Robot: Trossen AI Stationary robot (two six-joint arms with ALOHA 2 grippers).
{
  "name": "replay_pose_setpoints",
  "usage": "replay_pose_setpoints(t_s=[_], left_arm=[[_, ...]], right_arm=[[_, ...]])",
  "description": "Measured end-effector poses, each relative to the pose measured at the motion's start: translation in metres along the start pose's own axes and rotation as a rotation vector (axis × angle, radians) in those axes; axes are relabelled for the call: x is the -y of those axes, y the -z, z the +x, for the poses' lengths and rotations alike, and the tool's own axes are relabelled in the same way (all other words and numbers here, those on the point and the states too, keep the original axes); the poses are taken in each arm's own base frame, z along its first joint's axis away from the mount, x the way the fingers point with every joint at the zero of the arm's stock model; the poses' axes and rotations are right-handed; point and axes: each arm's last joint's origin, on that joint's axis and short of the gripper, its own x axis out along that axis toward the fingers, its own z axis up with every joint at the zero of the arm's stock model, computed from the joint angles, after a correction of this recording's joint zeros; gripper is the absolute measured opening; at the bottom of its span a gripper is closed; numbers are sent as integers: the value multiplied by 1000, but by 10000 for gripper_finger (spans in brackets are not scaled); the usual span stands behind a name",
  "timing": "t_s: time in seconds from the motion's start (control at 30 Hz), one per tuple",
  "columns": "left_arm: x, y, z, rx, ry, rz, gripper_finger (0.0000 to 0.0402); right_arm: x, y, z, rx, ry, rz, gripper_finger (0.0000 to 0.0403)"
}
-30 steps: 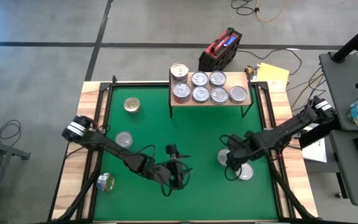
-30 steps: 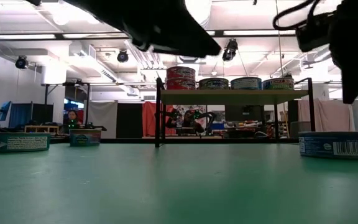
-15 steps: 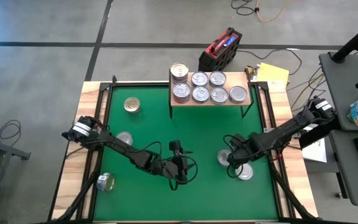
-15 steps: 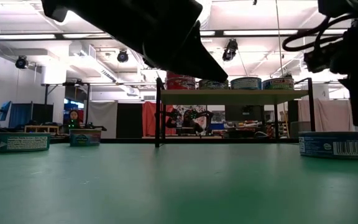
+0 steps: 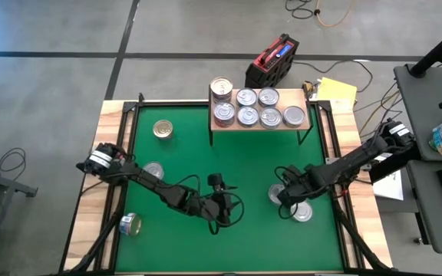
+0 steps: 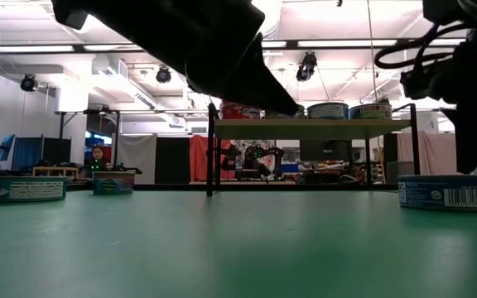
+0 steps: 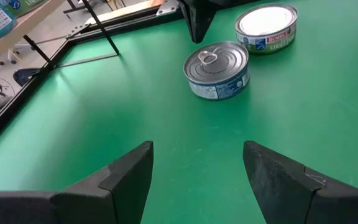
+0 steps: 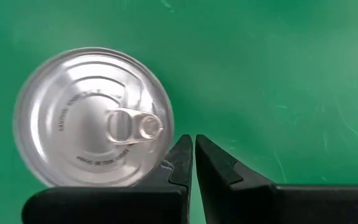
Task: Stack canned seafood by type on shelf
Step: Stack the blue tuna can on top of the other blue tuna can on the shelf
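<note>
On the mat, right of centre: two tins, the can (image 5: 276,195) just left of the right gripper (image 5: 285,201).
Right gripper: fingers pressed together, holding nothing, nearer arm.
Left gripper (image 5: 222,217): spread wide, empty, well left of the can.
Shelf (image 5: 258,123): far side.

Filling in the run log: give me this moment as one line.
left gripper: open, empty, over mat, facing two cans | right gripper: shut, empty, beside silver-topped can | shelf: cans on it
</note>
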Motion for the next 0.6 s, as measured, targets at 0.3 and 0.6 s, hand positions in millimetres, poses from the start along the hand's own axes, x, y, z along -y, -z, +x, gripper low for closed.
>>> replay_pose_setpoints(t_s=[0.3,0.6], left_arm=[[0,1,0,-14,-1,-7,233],[1,0,0,-7,53,-30,233]], right_arm=[[0,4,15,20,-71,12,12],[-23,-4,11,110,-311,-55,12]])
